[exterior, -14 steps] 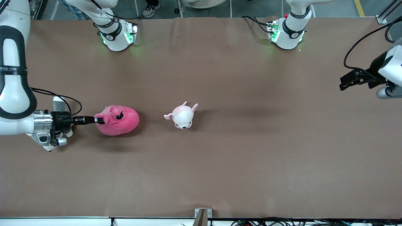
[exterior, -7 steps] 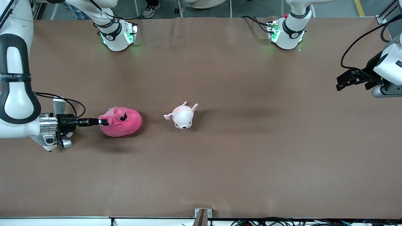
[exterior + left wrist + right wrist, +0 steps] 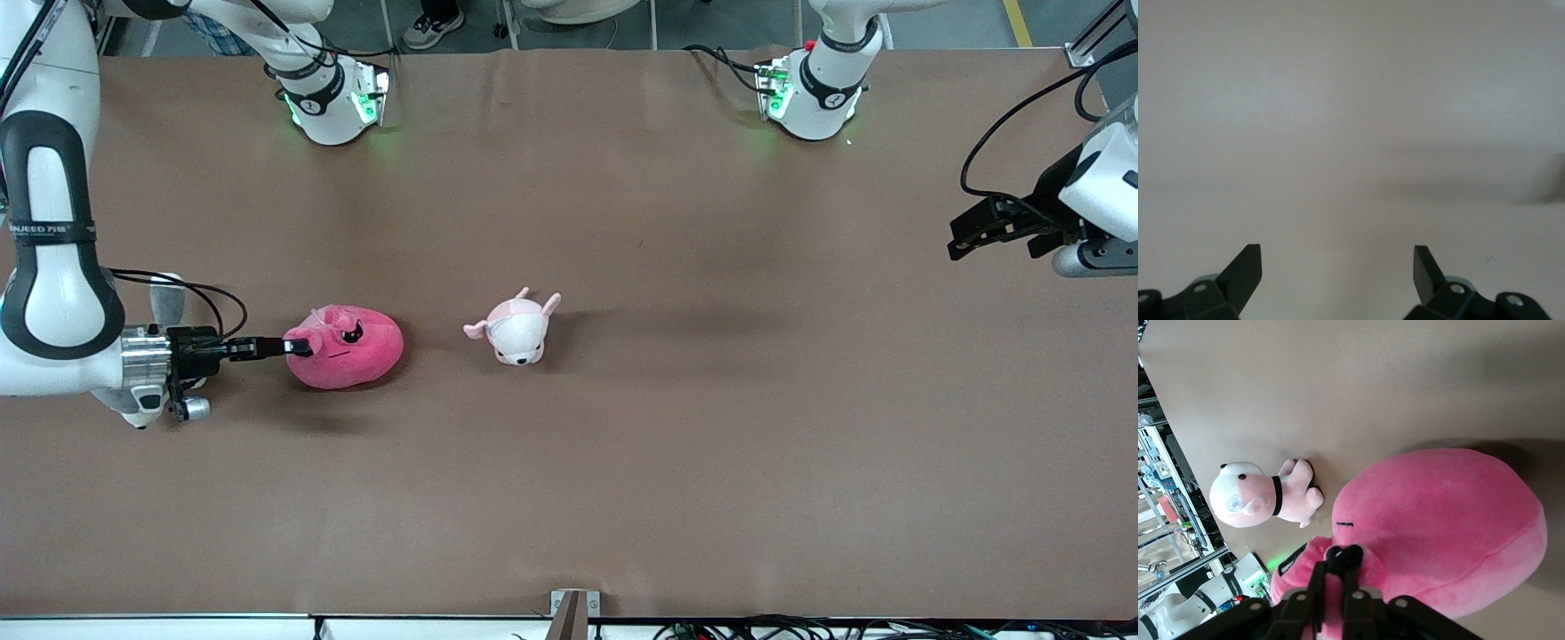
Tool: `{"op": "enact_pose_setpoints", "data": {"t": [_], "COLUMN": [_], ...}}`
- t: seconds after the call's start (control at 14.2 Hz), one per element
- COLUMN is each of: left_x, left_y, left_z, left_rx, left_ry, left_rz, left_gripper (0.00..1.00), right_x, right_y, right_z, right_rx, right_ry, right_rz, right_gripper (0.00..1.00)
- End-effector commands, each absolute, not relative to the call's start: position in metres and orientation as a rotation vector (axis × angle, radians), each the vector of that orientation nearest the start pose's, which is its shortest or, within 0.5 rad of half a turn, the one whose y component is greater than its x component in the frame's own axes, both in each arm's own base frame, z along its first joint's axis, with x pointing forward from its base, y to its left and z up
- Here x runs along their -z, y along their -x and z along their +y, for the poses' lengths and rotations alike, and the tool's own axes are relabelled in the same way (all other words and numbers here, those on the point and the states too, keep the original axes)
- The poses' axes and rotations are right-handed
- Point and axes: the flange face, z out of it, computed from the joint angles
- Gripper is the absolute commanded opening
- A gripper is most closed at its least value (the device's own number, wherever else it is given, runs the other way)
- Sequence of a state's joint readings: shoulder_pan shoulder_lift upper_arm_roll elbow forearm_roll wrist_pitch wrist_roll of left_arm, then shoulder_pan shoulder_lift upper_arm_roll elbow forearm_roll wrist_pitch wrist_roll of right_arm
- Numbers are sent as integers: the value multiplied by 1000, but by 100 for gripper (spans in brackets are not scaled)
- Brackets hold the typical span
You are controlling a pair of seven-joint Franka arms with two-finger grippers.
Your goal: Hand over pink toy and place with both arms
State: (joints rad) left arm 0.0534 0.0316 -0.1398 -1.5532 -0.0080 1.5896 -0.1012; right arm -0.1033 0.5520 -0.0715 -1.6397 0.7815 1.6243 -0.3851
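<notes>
The pink toy (image 3: 351,348), a round hot-pink plush with dark angry eyes, lies low at the right arm's end of the table. My right gripper (image 3: 298,347) reaches in slanting down from that end and is shut on a fold of plush at the toy's edge. In the right wrist view the fingers (image 3: 1319,587) pinch pink plush, with the toy's body (image 3: 1445,520) just past them. I cannot tell whether the toy rests on the table or hangs just above it. My left gripper (image 3: 965,238) is open and empty over the left arm's end of the table; its wrist view shows the gripper (image 3: 1338,263) over bare table.
A small pale pink-and-white plush animal (image 3: 516,329) sits on the brown table (image 3: 676,444) beside the pink toy, toward the left arm's end. It also shows in the right wrist view (image 3: 1261,495). The arm bases (image 3: 331,98) stand at the table's top edge.
My right gripper has lowered the pink toy a little. My left gripper has shifted slightly inward over the table.
</notes>
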Motion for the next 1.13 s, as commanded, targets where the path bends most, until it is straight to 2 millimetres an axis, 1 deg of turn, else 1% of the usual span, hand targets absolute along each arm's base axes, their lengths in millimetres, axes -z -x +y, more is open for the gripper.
{"op": "enact_pose_setpoints", "data": {"t": [0.0, 0.07, 0.14, 0.21, 0.28, 0.35, 0.42, 0.56, 0.63, 0.85, 0.92, 0.99, 1.06], "left_x": [-618, -616, -615, -615, -616, -618, -619, -620, -618, -625, -626, -626, -629], "left_y": [-560, -560, -560, -560, -560, -559, -558, -559, -560, -558, -557, -556, -555], "left_z": [-44, -43, -43, -43, -43, -41, -42, -40, -40, -36, -31, -23, -21], "left_rx": [14, 7, 4, 2, 4, 9, 11, 9, 7, 29, 27, 17, 22], "left_ry": [3169, 3169, 3169, 3169, 3169, 3167, 3168, 3167, 3164, 3142, 3141, 3141, 3140], "left_rz": [-20, -23, -23, -20, -20, -27, -27, -35, -32, -39, -50, -70, -77], "left_gripper": [100, 100, 100, 100, 100, 100, 100, 100, 100, 100, 100, 100, 100], "right_x": [-298, -313, -334, -360, -383, -413, -438, -477, -489, -524, -544, -556, -570], "right_y": [-640, -646, -649, -653, -653, -654, -654, -647, -643, -632, -629, -626, -623], "right_z": [-40, -42, -43, -47, -51, -58, -62, -68, -70, -82, -87, -91, -91], "right_rx": [-387, -376, -387, -403, -422, -414, -403, -357, -342, -282, -230, -208, -162], "right_ry": [2267, 2282, 2328, 2392, 2433, 2480, 2548, 2661, 2711, 2846, 2899, 2954, 3012], "right_rz": [128, 132, 109, 93, 92, 105, 113, 102, 94, 90, 88, 90, 78], "right_gripper": [100, 100, 100, 100, 100, 100, 100, 100, 100, 100, 100, 100, 100]}}
